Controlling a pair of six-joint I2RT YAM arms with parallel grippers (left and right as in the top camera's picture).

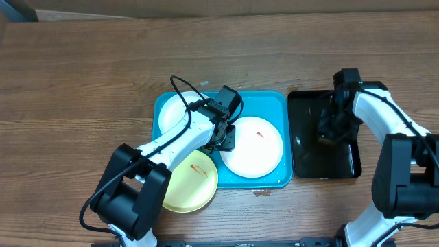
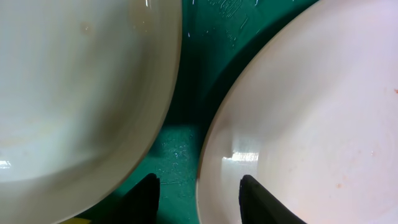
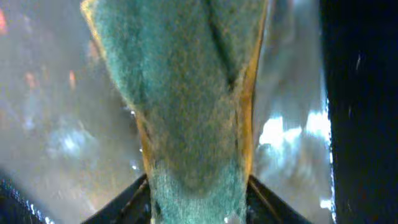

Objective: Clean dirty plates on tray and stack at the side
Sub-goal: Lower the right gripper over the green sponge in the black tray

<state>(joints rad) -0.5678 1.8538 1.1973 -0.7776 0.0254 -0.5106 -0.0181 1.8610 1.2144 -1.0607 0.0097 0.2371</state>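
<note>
The turquoise tray (image 1: 278,103) holds two white plates. One plate (image 1: 171,113) lies at its back left, the other (image 1: 264,154) at its right with a small red smear. A pale yellow-green plate (image 1: 188,189), also smeared, overlaps the tray's front left corner. My left gripper (image 1: 225,139) hangs low between the white plates, open. In the left wrist view its jaws (image 2: 202,202) straddle the rim of the right plate (image 2: 311,124), one finger over the bare tray floor (image 2: 193,81). My right gripper (image 3: 199,199) is opening around a green and yellow sponge (image 3: 186,93).
A narrow black tray (image 1: 346,165) with a wet floor stands right of the turquoise one, and my right gripper (image 1: 329,127) hangs over it with the sponge. A small reddish spot (image 1: 260,193) marks the wooden table at the turquoise tray's front edge.
</note>
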